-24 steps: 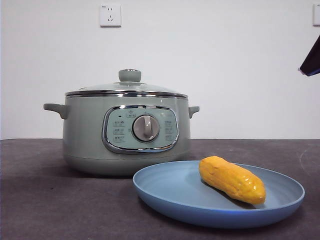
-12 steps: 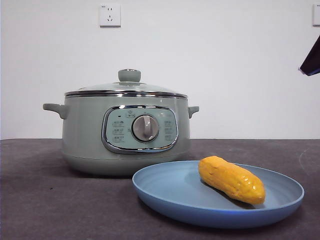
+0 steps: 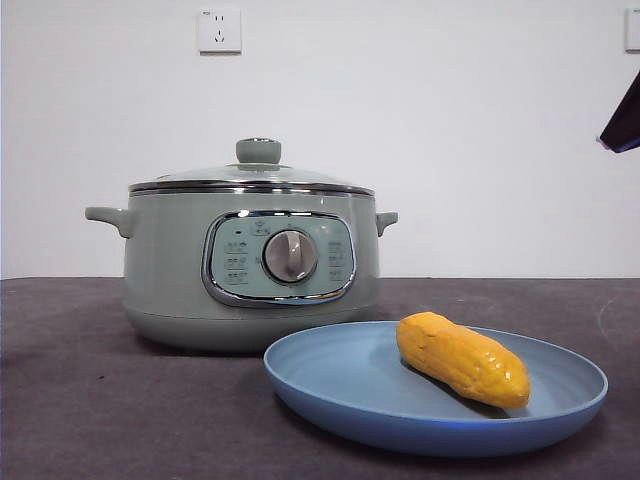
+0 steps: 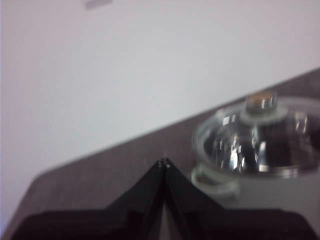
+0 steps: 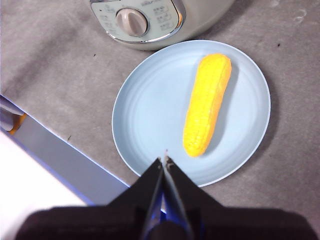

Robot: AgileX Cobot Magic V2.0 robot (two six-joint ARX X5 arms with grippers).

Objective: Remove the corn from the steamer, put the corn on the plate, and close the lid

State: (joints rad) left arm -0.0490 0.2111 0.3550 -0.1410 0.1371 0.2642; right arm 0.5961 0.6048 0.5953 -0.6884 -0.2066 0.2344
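The sage-green steamer (image 3: 250, 270) stands on the dark table with its glass lid (image 3: 255, 175) seated on top, also seen in the left wrist view as the lid (image 4: 260, 145). The yellow corn (image 3: 462, 358) lies on the light-blue plate (image 3: 340, 385) in front of the steamer; the right wrist view shows the corn (image 5: 207, 102) on the plate (image 5: 145, 115) from above. My right gripper (image 5: 164, 160) hangs shut and empty above the plate's rim. Beside the steamer and higher than it, my left gripper (image 4: 163, 162) is shut and empty. A black arm tip (image 3: 624, 120) shows at the upper right.
A white wall socket (image 3: 220, 30) is on the wall behind the steamer. The table's blue-edged border (image 5: 65, 160) runs near the plate in the right wrist view.
The steamer, plate and corn appear a few pixels further left in the front view. The black arm tip at the upper right has not moved.
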